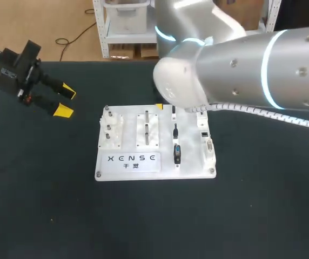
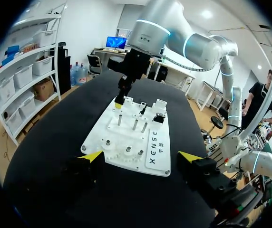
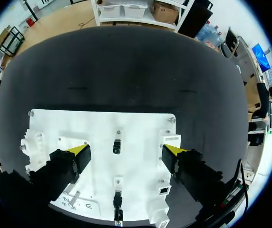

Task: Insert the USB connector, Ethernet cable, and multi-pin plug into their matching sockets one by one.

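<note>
In the head view, a white board (image 1: 130,167) is seen lying flat in the middle of the dark worktop (image 1: 35,205). Three dark plugs are stood in a row on its right half: a far plug (image 1: 174,111), a middle plug (image 1: 175,131) and a near plug (image 1: 177,154) with some blue on it; which is the USB, Ethernet or multi-pin one cannot be told. Small sockets (image 1: 205,138) are set just beside them along the board's right edge. The left tool (image 1: 65,101) is held well apart from the board on the left, its yellow-tipped fingers spread with nothing between them. The far right corner of the board is covered by the right arm (image 1: 241,59), and only one yellow fingertip (image 1: 158,106) is shown at the board's far edge. In the left wrist view, the board is found ahead of the spread left tool, and the right arm is seen hanging over the board's far edge. In the right wrist view, the right tool (image 3: 126,152) is held above the board with its fingers wide apart. The far plug is seen below and between them, untouched, and the middle plug is seen nearer the printed end.
</note>
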`<state>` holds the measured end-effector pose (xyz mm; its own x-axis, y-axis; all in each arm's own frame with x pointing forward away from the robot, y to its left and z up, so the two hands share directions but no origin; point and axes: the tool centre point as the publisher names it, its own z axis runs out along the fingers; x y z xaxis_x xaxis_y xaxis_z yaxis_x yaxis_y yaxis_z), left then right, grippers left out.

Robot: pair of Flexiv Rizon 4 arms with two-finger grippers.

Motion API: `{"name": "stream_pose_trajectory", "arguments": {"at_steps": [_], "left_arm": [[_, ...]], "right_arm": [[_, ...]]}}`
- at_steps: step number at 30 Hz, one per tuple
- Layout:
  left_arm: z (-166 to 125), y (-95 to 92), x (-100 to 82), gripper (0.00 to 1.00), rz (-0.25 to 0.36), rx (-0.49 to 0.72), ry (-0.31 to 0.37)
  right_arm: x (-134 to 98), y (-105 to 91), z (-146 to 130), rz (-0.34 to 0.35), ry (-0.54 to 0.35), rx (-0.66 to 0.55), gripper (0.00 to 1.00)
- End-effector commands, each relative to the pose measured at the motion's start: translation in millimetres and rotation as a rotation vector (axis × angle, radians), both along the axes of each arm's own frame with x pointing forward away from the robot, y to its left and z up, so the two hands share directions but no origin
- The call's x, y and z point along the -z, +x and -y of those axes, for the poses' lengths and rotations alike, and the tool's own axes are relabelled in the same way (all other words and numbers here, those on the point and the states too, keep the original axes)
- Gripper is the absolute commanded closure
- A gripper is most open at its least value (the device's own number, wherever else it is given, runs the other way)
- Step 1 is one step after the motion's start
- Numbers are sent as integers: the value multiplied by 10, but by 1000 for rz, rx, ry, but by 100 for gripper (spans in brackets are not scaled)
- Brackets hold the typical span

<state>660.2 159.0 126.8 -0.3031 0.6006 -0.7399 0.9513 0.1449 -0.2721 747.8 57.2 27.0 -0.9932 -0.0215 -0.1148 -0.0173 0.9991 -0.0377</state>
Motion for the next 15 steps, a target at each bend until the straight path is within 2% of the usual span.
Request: {"name": "stream_pose_trajectory", "arguments": {"at_steps": [1,5,7,15], "left_arm": [[-3,-5,7,0,2,0,-1],[-3,-5,7,0,2,0,-1],[-3,-5,7,0,2,0,-1],[-3,-5,7,0,2,0,-1]], "right_arm": [[6,-33,4,3,-9,5,0],[6,-52,6,-2,13,0,0],[-16,-72,2,10,52,-17,0],[-16,-72,2,10,52,-17,0]]}}
